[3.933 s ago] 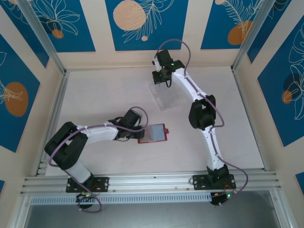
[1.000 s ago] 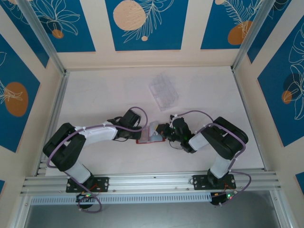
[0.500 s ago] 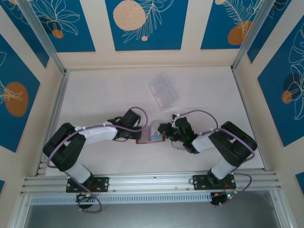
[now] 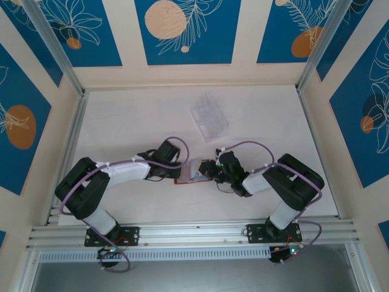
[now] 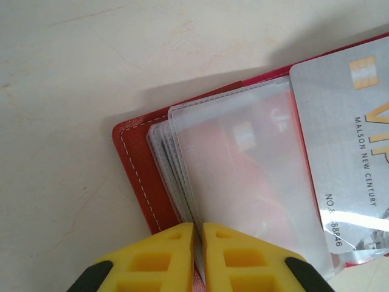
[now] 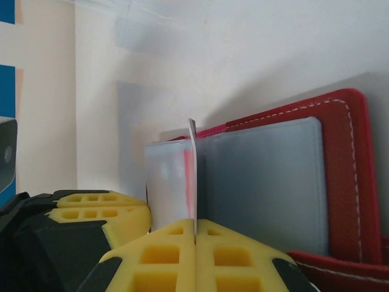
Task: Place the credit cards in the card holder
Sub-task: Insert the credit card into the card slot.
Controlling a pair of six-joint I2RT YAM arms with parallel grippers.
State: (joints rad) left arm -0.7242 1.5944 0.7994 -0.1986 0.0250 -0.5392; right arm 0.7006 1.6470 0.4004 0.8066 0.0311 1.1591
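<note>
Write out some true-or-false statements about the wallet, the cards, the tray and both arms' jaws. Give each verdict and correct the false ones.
1. The card holder lies open on the table. True.
2. The right jaws stand wide open and empty. False: they are shut on a thin card, seen edge-on over the holder.
3. The left jaws pinch the edge of the holder's clear sleeves. True.
4. The clear tray sits on top of the card holder. False: it lies farther back on the table, apart from the holder and both arms.
5. The silver card beside the sleeves is printed with the letters VIP. True.
</note>
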